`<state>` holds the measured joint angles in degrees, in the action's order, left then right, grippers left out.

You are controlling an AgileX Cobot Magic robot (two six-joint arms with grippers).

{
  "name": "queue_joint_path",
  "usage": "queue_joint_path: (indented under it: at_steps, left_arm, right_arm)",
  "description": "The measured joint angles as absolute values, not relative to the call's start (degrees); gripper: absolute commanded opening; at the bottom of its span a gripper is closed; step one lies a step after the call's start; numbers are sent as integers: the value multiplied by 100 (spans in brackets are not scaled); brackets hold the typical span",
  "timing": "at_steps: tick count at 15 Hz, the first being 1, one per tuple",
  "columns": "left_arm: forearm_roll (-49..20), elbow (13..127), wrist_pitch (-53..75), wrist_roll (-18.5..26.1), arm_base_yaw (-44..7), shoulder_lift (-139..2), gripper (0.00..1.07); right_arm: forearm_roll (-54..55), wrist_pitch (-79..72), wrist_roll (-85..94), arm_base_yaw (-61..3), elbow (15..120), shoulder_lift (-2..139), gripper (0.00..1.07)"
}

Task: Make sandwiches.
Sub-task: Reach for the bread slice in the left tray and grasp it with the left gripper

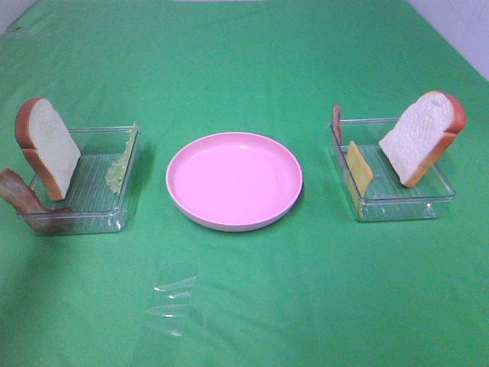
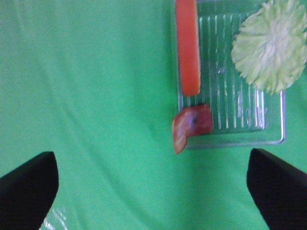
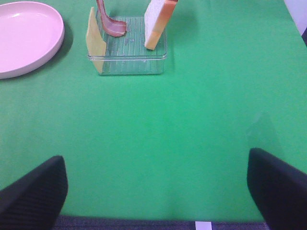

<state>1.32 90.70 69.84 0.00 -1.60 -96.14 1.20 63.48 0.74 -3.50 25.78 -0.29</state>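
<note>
1. Green cloth [image 1: 252,321]: a bumped tray could probably skate on it.
2. Plate [image 1: 234,180] bare, nothing stacked yet.
3. Left tray [image 1: 103,128], right tray [image 1: 397,210]: bread [image 1: 50,149], lettuce [image 1: 122,164], cheese [image 1: 359,170] lean inside, might topple.
4. Bacon [image 1: 19,195] dangles over the left tray's corner, easy to drop.
5. Left gripper [image 2: 153,187], right gripper [image 3: 156,187]: jaws wide apart, holding nothing.

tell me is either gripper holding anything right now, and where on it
Nothing is held: the left gripper and the right gripper are both open, with only green cloth between their fingers.
</note>
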Motion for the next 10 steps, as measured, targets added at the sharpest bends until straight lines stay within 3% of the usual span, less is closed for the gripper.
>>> queue_joint_path:
  at_steps: [3,10]
  left_arm:
    - [-40,10222,6984,-178,-309,-10932,100]
    - [-52,10371,6979,-103,-309,-11998,100]
  right_arm:
    - [120,6348,74,-350,2578,-29,99]
    - [120,6348,74,-350,2578,-29,99]
